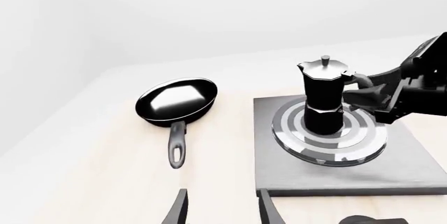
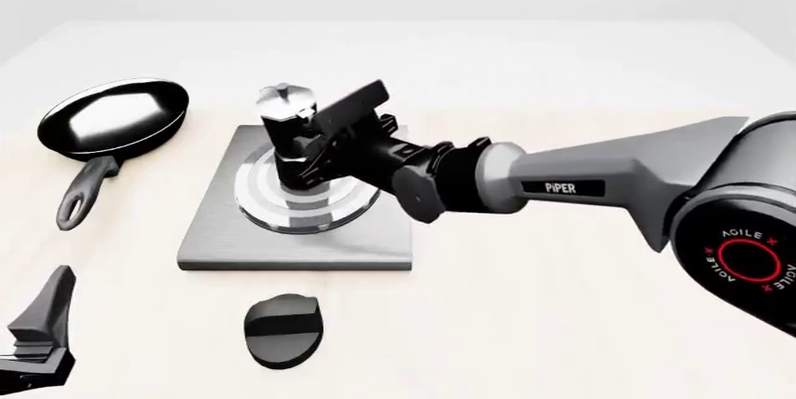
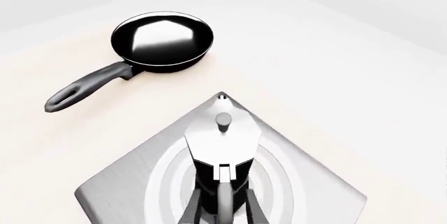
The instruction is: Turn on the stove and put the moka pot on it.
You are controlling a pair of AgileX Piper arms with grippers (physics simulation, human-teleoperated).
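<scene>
The moka pot (image 2: 291, 138) stands upright on the silver rings (image 2: 305, 199) of the grey stove slab (image 2: 218, 245). My right gripper (image 2: 326, 143) is shut on the pot's handle from the right; in the right wrist view its fingers (image 3: 194, 205) flank the handle behind the lid (image 3: 222, 135). The left wrist view shows the pot (image 1: 323, 96) on the rings, with the right gripper (image 1: 373, 98) at its handle. The black oval knob (image 2: 283, 329) lies in front of the slab. My left gripper (image 2: 44, 324) is open and empty at the near left, its fingertips (image 1: 178, 211) apart.
A black frying pan (image 2: 115, 119) lies left of the stove, its handle (image 2: 85, 196) pointing toward me; it also shows in the left wrist view (image 1: 176, 101) and the right wrist view (image 3: 162, 41). The right arm (image 2: 584, 185) spans the table's right half.
</scene>
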